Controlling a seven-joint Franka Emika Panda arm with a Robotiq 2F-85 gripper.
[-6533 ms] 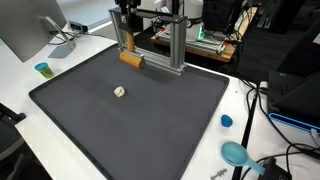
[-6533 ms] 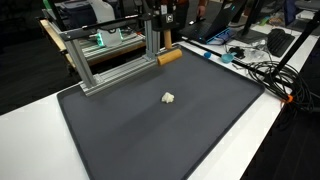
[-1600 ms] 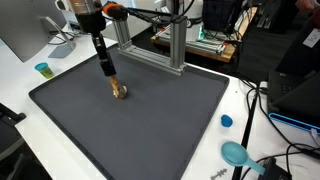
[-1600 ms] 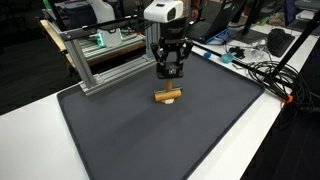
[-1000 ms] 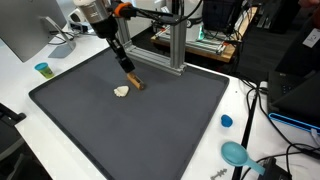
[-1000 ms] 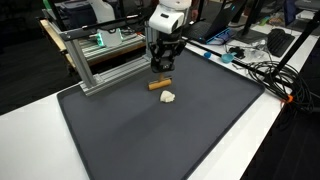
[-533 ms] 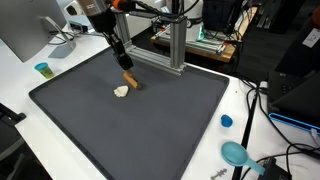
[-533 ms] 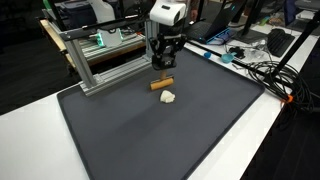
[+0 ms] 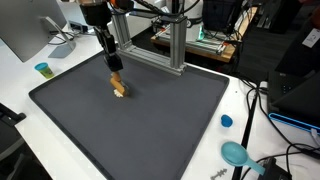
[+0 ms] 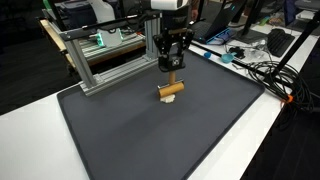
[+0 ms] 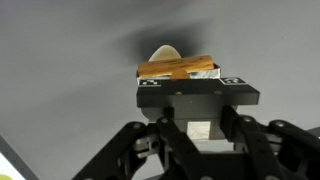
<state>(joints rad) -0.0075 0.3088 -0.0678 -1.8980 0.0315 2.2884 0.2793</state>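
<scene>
Across the white bench (image 9: 22, 72) lies a dark mat (image 9: 150, 130) that covers most of it. An aluminium frame (image 9: 172, 45) stands at the mat's 12 o'clock edge in both exterior views. From the mat's centre in an exterior view, the tool (image 10: 172, 74) hangs at about 1 o'clock, pointing straight down. Its jaws are closed about halfway, on the handle of a short wooden roller (image 10: 171, 90), which lies crosswise under the fingertips, low over the mat.

The wrist view shows the roller just beyond the pads at 12 o'clock, a little left of centre. Just past it at 12 o'clock sits a small pale lump (image 11: 165, 53); whether the two touch I cannot tell.

The roller looks light, stiff, dry and not fragile. Its smooth faces could let it swivel in a two-point pinch, so the upright handle seems the best place to grip. The lump looks very light and irregular, and perhaps crumbly.
</scene>
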